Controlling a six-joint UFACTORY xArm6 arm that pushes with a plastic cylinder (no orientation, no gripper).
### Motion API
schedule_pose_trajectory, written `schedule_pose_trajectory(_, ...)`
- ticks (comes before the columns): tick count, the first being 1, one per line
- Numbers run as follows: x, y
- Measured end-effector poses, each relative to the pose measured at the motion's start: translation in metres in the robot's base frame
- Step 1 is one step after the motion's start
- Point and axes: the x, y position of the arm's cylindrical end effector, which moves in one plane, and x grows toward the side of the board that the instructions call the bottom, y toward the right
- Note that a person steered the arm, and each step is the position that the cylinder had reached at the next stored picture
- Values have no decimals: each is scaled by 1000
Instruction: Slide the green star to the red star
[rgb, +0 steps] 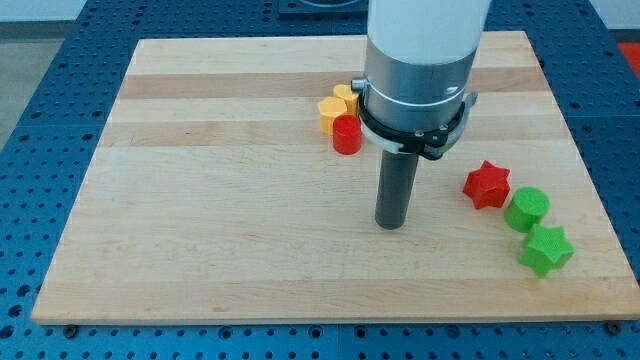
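Note:
The green star (546, 249) lies near the board's lower right corner. The red star (487, 184) lies up and to the left of it. A green round block (526, 209) sits between the two stars, close to both. My tip (390, 223) rests on the board well to the left of the red star and apart from every block.
A red round block (347, 134) sits beside two yellow blocks (336, 108) near the board's top middle, partly behind the arm's grey and white body (420, 70). The wooden board (200, 200) lies on a blue perforated table.

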Motion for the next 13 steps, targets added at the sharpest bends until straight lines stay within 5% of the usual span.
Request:
schedule_pose_trajectory(3, 79, 52)
schedule_pose_trajectory(7, 81, 179)
schedule_pose_trajectory(13, 36, 128)
